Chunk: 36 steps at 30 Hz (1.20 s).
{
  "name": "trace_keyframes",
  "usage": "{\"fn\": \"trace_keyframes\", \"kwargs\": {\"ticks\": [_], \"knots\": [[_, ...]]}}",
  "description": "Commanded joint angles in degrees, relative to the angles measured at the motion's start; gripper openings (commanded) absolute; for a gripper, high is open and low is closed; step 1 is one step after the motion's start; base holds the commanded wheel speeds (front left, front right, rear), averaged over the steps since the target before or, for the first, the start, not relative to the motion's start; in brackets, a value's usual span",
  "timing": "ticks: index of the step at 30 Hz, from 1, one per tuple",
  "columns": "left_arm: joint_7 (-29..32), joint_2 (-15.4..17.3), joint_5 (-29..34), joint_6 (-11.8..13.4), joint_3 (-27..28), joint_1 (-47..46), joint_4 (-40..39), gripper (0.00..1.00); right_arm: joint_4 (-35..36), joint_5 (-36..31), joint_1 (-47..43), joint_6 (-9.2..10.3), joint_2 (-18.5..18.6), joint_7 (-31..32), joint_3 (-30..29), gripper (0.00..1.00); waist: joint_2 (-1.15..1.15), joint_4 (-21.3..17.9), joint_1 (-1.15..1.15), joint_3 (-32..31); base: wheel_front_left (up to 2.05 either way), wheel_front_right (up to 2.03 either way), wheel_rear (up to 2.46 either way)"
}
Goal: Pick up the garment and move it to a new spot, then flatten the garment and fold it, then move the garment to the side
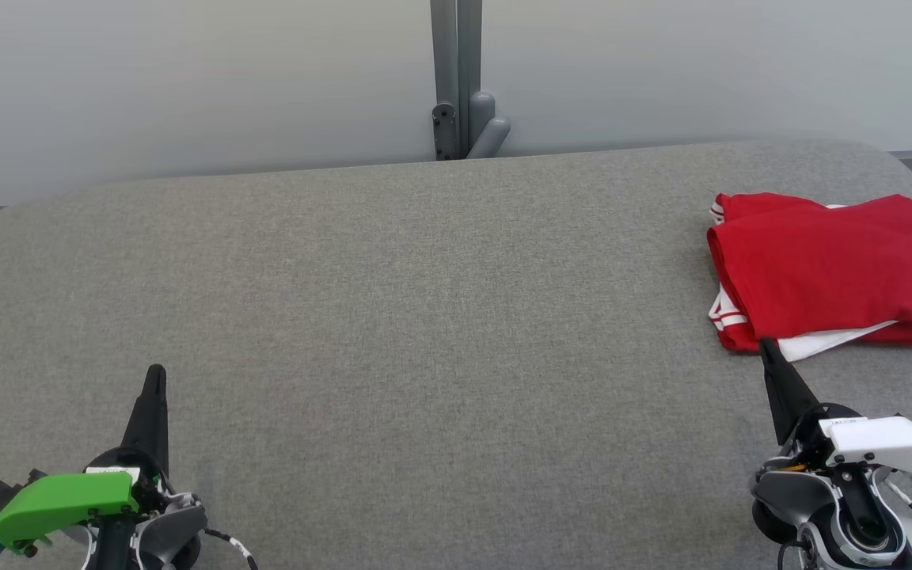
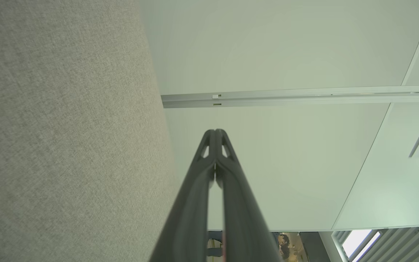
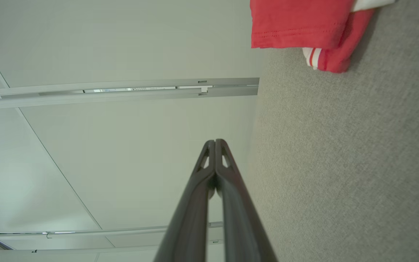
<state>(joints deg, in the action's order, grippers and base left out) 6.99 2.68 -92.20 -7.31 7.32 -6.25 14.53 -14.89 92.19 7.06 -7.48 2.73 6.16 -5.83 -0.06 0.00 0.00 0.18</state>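
A red garment with white trim lies folded at the far right of the grey table; its corner also shows at the top of the right wrist view, the garment. My right gripper is shut and empty, its tip just at the garment's near edge in the head view. In its own wrist view the right gripper has both fingers pressed together. My left gripper rests at the lower left, far from the garment, shut with nothing in it, as the left gripper shows.
A grey post stands behind the table's far edge against a pale wall. The table's rounded corners fall away at the far left and far right. The garment lies close to the right edge.
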Motion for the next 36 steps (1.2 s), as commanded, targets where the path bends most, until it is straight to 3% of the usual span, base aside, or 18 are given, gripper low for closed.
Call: {"fn": "trace_keyframes", "kwargs": {"ticks": [1, 36], "knots": [[0.1, 0.4, -0.2, -0.3, 0.1, -0.7, -0.3, 0.0, 0.2, 0.4, 0.1, -0.02, 0.3, 0.2, -0.1, 0.0, 0.06, 0.0, 0.0, 0.0, 0.0, 0.0, 0.0], [0.1, 0.4, -0.2, -0.3, 0.1, -0.7, -0.3, 0.0, 0.2, 0.4, 0.1, -0.02, 0.3, 0.2, -0.1, 0.0, 0.06, 0.0, 0.0, 0.0, 0.0, 0.0, 0.0]]}}
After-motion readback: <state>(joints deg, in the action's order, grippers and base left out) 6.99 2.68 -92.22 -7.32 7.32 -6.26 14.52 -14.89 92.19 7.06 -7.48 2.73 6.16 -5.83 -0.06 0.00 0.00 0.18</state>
